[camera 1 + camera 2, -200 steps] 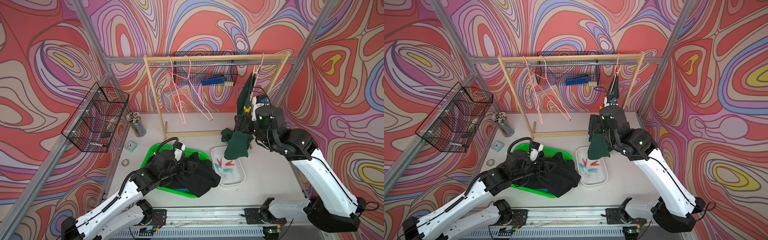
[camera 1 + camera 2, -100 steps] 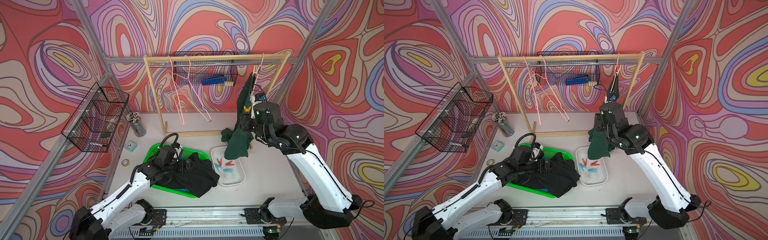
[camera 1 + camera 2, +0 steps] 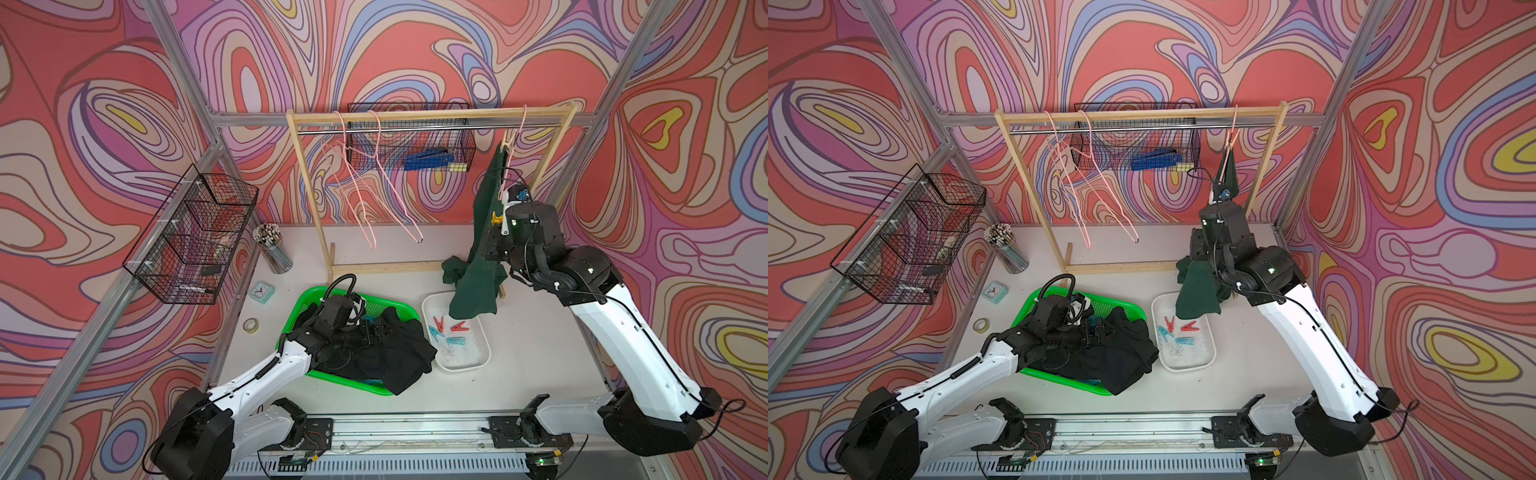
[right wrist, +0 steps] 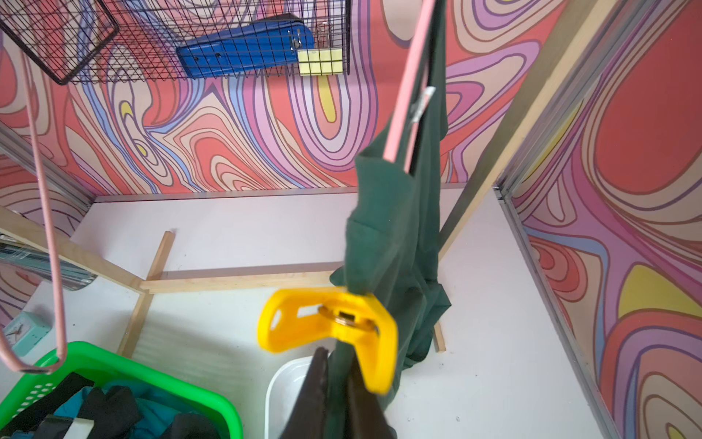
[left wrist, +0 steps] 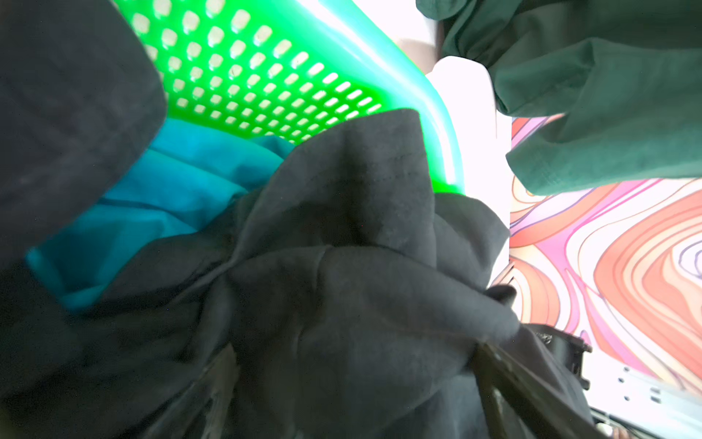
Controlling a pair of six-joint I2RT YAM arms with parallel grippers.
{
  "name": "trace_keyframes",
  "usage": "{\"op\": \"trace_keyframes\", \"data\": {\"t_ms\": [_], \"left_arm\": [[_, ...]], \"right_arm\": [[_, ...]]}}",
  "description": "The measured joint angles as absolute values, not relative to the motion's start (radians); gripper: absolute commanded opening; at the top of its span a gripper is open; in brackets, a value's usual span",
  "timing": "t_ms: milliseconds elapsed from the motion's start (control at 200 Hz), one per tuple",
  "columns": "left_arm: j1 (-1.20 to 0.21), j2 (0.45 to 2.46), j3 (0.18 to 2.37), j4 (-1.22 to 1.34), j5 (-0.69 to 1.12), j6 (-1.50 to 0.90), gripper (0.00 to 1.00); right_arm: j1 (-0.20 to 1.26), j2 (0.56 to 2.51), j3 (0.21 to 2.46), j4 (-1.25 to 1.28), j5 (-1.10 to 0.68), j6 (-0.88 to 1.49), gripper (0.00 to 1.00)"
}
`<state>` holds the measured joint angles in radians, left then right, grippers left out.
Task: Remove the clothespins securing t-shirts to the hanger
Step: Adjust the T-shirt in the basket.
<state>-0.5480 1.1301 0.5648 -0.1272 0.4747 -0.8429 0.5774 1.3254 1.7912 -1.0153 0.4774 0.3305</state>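
Note:
A dark green t-shirt [image 3: 478, 274] [image 4: 391, 235] hangs from a pink hanger [image 3: 513, 137] at the right end of the rack. A yellow clothespin [image 3: 495, 217] [image 4: 334, 323] sits on it. My right gripper [image 3: 498, 225] [image 4: 340, 365] is shut right under that clothespin, and green cloth shows between its fingers. The black t-shirt [image 3: 390, 357] [image 5: 342, 266] lies over the green basket [image 3: 399, 308], covering a turquoise t-shirt [image 5: 171, 190]. My left gripper [image 3: 374, 332] [image 5: 357, 387] is open, its fingers spread on the black cloth.
A white tray [image 3: 482, 361] by the basket holds several red and light blue clothespins [image 3: 438, 323]. The wooden rack [image 3: 432, 114] carries two bare pink hangers [image 3: 365, 187]. Wire baskets [image 3: 191, 237] hang on the walls. A pencil cup [image 3: 272, 249], clock [image 3: 262, 291] and tape roll [image 3: 250, 325] stand at the left.
My right gripper has closed at the yellow clothespin. The left arm has shifted over the basket, its gripper staying open on the black t-shirt.

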Motion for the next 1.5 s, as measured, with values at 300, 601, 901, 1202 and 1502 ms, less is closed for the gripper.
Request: {"op": "trace_keyframes", "data": {"t_ms": [300, 601, 901, 1202, 1502], "left_arm": [[-0.548, 1.207, 0.458, 0.15, 0.465, -1.021, 0.96], [-0.558, 1.225, 0.456, 0.216, 0.383, -1.127, 0.96], [-0.63, 1.322, 0.516, 0.245, 0.252, -1.184, 0.95], [-0.687, 1.423, 0.595, 0.291, 0.166, -1.218, 0.94], [-0.688, 1.403, 0.662, 0.253, 0.071, -1.208, 0.95]], "right_arm": [[0.558, 1.318, 1.791, -0.976, 0.471, 0.266, 0.0], [0.545, 1.298, 1.791, -0.879, 0.463, 0.173, 0.0], [0.545, 1.285, 1.874, -0.844, 0.522, 0.08, 0.0], [0.545, 1.232, 1.898, -0.849, 0.57, 0.05, 0.0], [0.545, 1.198, 1.98, -0.96, 0.588, 0.05, 0.0]]}}
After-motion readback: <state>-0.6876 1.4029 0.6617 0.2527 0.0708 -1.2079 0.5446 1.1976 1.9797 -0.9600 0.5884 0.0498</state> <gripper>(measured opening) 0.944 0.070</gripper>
